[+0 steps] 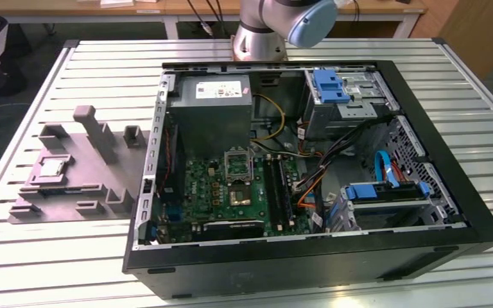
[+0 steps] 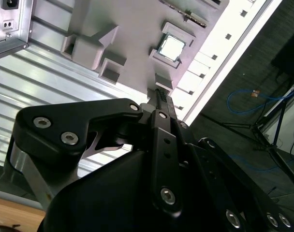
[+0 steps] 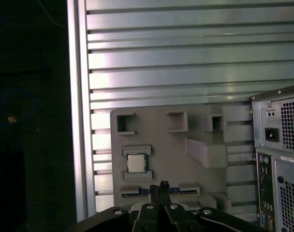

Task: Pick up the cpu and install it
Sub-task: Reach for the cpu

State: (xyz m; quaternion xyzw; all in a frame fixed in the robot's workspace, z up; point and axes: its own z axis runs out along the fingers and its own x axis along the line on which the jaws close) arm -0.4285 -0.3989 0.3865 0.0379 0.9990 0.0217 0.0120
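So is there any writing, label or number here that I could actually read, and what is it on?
No text here can be read.
White label on the power supply in the computer case: print too small to read.
Face of the cpu on the grey fixture: any marking too blurred to read.

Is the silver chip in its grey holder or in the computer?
In the holder. The cpu lies flat in a pocket of the grey fixture, outside the computer case, apart from the gripper.
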